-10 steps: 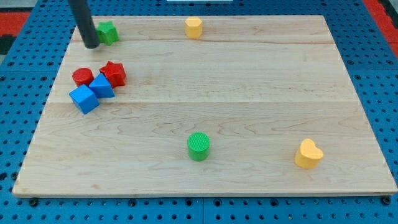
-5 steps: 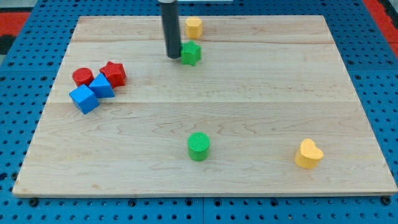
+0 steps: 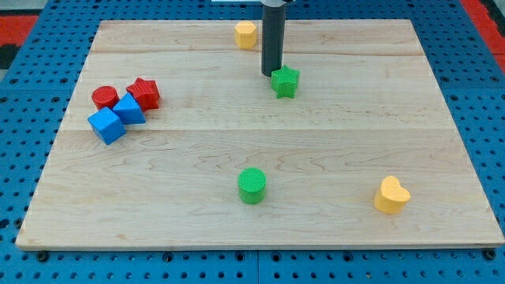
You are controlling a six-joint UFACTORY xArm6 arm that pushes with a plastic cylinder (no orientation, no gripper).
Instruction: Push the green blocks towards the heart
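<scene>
A green star block [image 3: 286,82] lies in the upper middle of the wooden board [image 3: 331,134]. My tip [image 3: 271,74] stands right at the star's upper left side, touching or nearly touching it. A green cylinder [image 3: 252,186] stands at the lower middle, far from the tip. The yellow heart [image 3: 391,196] lies at the lower right, well below and right of the green star.
A yellow block [image 3: 246,35] sits near the view's top edge, left of the rod. At the view's left cluster a red cylinder [image 3: 105,98], a red star [image 3: 144,93], a blue cube and a blue triangle [image 3: 128,109] [image 3: 106,126].
My tip has swept from the board's upper left corner to the upper middle. It pushed the green star right and slightly down along with it.
</scene>
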